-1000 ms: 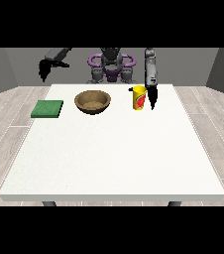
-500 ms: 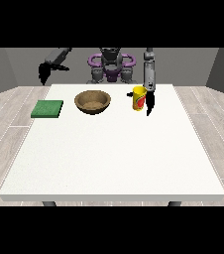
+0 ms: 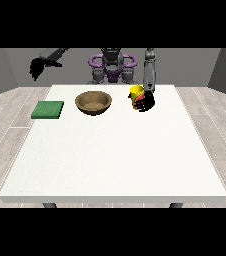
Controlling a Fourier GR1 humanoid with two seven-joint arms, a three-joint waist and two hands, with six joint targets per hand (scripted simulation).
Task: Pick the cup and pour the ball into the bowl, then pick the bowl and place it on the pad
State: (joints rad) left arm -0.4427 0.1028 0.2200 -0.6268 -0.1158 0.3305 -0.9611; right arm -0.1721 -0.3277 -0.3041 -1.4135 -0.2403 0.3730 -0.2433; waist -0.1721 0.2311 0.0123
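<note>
The yellow cup [image 3: 135, 92] stands at the table's far right of centre. The black hand at the view's right [image 3: 146, 102] is curled round the cup's near right side. A little red shows between the fingers; it is the cup's own marking. The brown bowl [image 3: 93, 102] sits to the left of the cup, upright and apart from it. The green pad [image 3: 48, 109] lies flat near the table's left edge. The hand at the view's left [image 3: 37, 67] hangs raised beyond the table's far left corner, fingers drooping, holding nothing.
The white table [image 3: 115, 160] stretches wide towards the camera. The robot's torso [image 3: 112, 67] stands behind the far edge, between the two arms.
The hand at the view's right has closed in on the cup, and the cup has shifted slightly up and to the left. The hand at the view's left has moved a little to the left and up.
</note>
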